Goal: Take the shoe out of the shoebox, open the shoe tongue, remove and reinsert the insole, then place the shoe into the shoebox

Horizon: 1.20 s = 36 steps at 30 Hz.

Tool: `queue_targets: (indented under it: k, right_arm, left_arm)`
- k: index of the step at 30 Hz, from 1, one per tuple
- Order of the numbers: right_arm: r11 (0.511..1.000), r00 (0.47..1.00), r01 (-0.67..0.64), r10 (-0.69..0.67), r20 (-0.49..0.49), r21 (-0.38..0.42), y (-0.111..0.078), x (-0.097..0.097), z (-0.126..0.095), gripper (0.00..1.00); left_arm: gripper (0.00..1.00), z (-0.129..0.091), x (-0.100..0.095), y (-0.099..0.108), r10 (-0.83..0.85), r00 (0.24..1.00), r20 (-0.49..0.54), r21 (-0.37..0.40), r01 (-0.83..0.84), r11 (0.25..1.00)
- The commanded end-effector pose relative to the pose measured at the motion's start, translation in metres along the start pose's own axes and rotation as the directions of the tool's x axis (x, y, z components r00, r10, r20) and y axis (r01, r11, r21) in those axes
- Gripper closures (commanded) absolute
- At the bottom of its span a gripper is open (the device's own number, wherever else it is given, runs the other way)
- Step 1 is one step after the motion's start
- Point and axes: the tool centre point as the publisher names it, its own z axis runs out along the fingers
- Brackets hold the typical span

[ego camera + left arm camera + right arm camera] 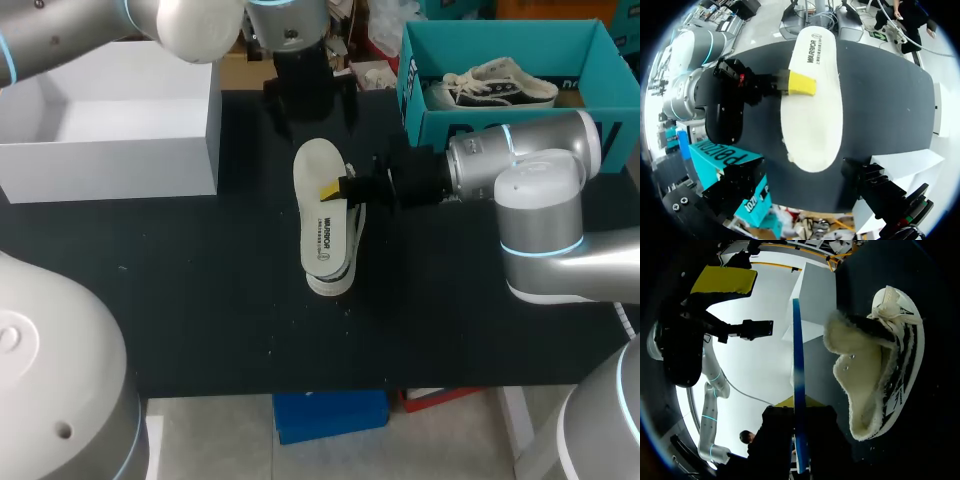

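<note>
A white insole with print on it hangs flat over the middle of the black table, and my right gripper is shut on its edge from the right. In the right wrist view the insole shows edge-on, with a yellow fingertip to one side. The fleece-lined white shoe with black stripes lies just under the insole; it is beside the right gripper. My left gripper hangs open above the insole's far end, its black fingers spread wide around the insole.
A teal shoebox with a second shoe inside stands at the back right, behind my right arm. A white open box stands at the back left. Bare black table lies in front.
</note>
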Motion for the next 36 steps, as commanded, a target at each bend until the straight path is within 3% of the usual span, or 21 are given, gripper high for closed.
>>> queue_targets:
  k: [1, 23, 33, 36]
  right_arm:
    - [1.0, 1.0, 0.0, 0.0, 0.0, -0.002, 0.0, 0.0, 0.001, 1.0]
    - [1.0, 1.0, 0.0, 0.0, 0.0, -0.002, 0.0, 0.0, 0.001, 1.0]
    - [1.0, 1.0, 0.0, 0.0, 0.0, -0.002, 0.0, 0.0, 0.001, 1.0]
    - [1.0, 1.0, 0.0, 0.0, 0.0, -0.002, 0.0, 0.0, 0.001, 1.0]
  left_arm:
    - [0.0, -0.006, 0.003, -0.024, -0.003, 1.0, -0.008, -0.028, 0.003, 1.0]
    - [0.0, -0.007, 0.02, -0.135, -0.046, 0.997, -0.053, -0.046, 0.044, 0.998]
    - [0.0, -0.003, 0.029, -0.165, -0.05, 0.997, -0.062, -0.039, 0.047, 0.998]
    - [0.0, -0.004, 0.032, -0.168, -0.034, 0.999, -0.021, -0.027, 0.034, 0.999]
